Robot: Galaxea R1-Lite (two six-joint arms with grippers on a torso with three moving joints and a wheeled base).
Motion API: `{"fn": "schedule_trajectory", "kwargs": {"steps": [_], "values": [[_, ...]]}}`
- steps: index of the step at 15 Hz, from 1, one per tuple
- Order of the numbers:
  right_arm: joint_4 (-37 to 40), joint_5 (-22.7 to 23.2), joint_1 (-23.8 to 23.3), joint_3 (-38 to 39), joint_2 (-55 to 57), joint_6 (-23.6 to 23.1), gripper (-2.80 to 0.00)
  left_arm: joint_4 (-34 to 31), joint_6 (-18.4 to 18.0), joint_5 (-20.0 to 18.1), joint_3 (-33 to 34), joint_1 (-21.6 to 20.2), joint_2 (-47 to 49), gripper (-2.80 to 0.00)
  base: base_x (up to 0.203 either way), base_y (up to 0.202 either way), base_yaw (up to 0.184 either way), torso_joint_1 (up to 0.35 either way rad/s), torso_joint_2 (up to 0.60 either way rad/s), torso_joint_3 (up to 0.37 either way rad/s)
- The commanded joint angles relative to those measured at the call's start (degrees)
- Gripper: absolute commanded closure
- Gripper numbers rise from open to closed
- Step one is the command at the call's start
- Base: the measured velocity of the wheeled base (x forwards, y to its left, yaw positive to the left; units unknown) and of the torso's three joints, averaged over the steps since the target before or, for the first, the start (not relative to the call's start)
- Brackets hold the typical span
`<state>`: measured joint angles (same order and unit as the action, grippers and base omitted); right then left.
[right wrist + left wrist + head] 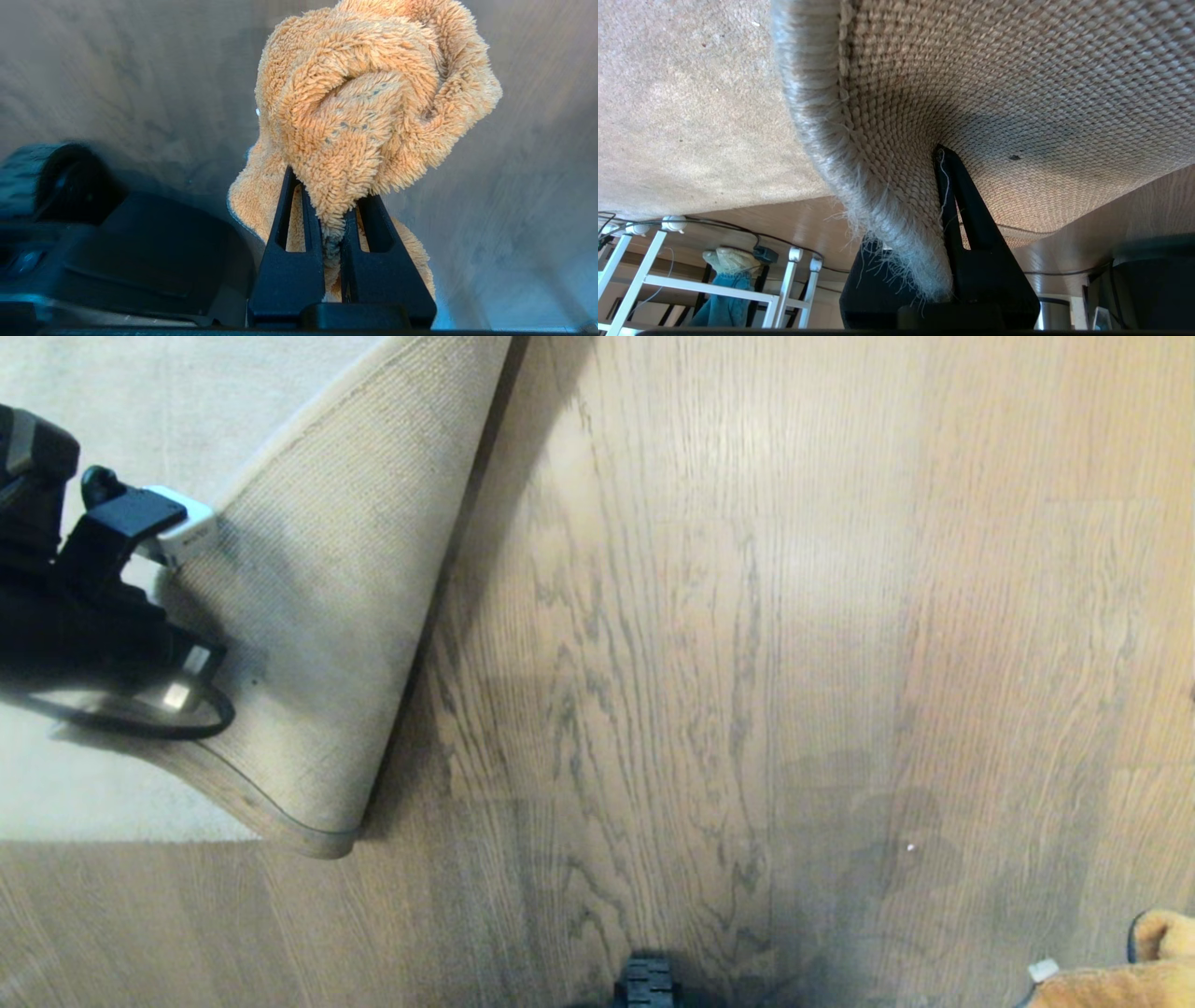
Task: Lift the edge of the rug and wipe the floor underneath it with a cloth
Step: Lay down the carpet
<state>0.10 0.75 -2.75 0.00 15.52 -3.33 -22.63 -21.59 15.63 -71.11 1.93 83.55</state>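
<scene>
So the rug edge is pinched tight by the left gripper and folded back at the left, tan backing up. Bare floor is exposed beside it. The fluffy cloth is clamped in the right gripper, low right, above the planks.

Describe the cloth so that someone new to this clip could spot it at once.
Start from the brown plank floor that fills the head view, then look to its lower right corner. There, bunched in the shut right hand, is the cloth: fluffy orange-yellow plush, unlike the flat woven tan rug backing opposite.
</scene>
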Motion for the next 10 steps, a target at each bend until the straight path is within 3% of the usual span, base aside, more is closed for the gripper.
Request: {"fn": "schedule_trajectory", "kwargs": {"steps": [1,6,10], "values": [[0.0,0.0,2.6,0.0,-1.1,-0.1,0.0,-0.1,-0.1,0.1,0.0,0.0,-0.3,0.0,0.0,0.0,0.0,0.0,0.0,0.0],[0.1,0.0,2.8,0.0,-15.3,0.1,0.0,-0.1,-0.1,0.1,-0.1,0.0,-0.2,0.0,0.0,0.0,0.0,0.0,0.0,0.0],[0.2,-0.1,2.8,0.0,-15.5,1.3,0.0,1.6,-0.1,0.1,-0.4,0.9,-0.7,0.0,0.0,0.0,0.0,0.0,0.0,0.0]]}}
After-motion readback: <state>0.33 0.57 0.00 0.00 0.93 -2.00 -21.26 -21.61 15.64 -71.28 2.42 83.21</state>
